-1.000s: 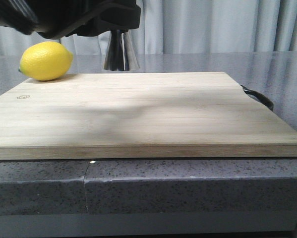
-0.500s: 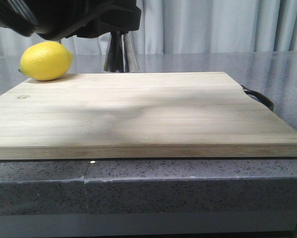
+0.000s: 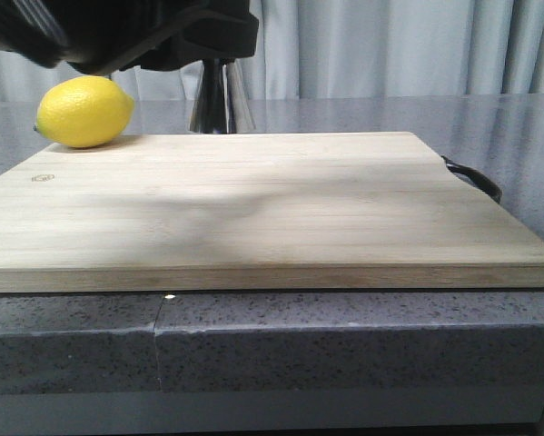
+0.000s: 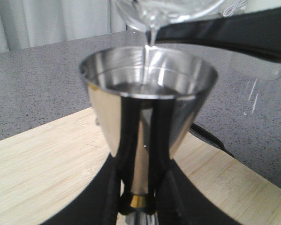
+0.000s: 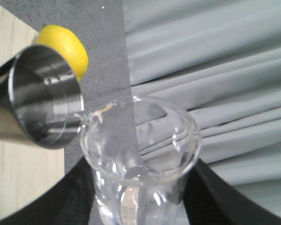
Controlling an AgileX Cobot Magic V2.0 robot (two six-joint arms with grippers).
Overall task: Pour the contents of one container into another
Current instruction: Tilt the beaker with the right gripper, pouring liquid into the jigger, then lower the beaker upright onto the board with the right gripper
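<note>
Steel gleamed where the jigger (image 4: 147, 101) hung upright in the air above the wooden cutting board (image 3: 253, 204), the left claw (image 4: 138, 206) clamped on its gold-banded waist. The glass beaker (image 5: 140, 159), gripped by the right claw (image 5: 135, 206), was tipped with its lip just above the jigger's rim, a thin clear stream falling into the cup. A yellow lemon (image 3: 84, 111) lay at nine o'clock of the jigger on the far left corner of the board.
</note>
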